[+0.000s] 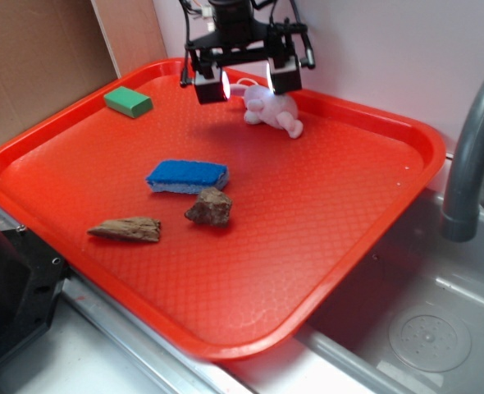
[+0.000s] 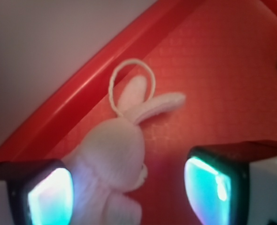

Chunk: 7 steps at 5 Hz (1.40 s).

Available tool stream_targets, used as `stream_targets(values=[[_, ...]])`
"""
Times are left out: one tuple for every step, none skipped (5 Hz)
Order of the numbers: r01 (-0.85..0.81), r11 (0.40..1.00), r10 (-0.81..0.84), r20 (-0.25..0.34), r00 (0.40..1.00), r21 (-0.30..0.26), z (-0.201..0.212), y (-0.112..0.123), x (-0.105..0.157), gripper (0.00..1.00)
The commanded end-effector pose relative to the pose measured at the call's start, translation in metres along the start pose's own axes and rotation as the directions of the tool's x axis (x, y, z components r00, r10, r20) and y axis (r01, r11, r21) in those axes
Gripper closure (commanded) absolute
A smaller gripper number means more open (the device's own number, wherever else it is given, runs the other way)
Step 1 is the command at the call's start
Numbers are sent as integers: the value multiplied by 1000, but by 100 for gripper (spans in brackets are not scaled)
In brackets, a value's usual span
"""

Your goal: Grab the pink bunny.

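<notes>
Pincer [image 1: 248, 82]: spread wide, nothing held; hung above the far side of the tray, jaws apart with lit pads [image 2: 49, 199].
Pink bunny [image 1: 271, 110]: lay on the tray just under the pincer, toward one finger rather than midway; in the wrist view, body close against one pad, clear of the other; whether it touched that pad, could not tell.
Bunny's ears and loop [image 2: 131, 84]: pointed along the tray's far rim.
Tray [image 1: 349, 213]: red, spread beneath the pincer, mainly toward the near side.
Green block [image 1: 128, 102]: off to one side of the pincer, near the tray's far corner.
Blue sponge [image 1: 188, 176]: well apart from the pincer, toward the tray's middle.
Brown rock [image 1: 209, 207]: just beyond the sponge.
Wood piece [image 1: 127, 229]: farther out again, beside the rock.
Sink [image 1: 422, 328]: past the tray's near edge, farthest from the pincer.
</notes>
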<state>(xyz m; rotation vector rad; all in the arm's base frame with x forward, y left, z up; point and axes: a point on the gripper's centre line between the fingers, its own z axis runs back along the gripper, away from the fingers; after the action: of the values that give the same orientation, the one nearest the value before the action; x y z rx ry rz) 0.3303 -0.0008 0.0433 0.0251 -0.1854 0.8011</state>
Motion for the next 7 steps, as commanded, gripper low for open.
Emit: stream_targets(values=[[38, 999, -38, -51, 998, 6, -9, 25, -46, 100], [155, 987, -150, -138, 979, 31, 11, 34, -48, 100], [321, 947, -320, -151, 935, -18, 48, 40, -37, 100], [428, 904, -426, -102, 899, -6, 92, 45, -29, 100], [399, 917, -399, 39, 916, -1, 112, 40, -22, 0], [622, 783, -622, -5, 783, 18, 96, 23, -1, 0], [798, 602, -798, 29, 601, 33, 84, 20, 13, 0]])
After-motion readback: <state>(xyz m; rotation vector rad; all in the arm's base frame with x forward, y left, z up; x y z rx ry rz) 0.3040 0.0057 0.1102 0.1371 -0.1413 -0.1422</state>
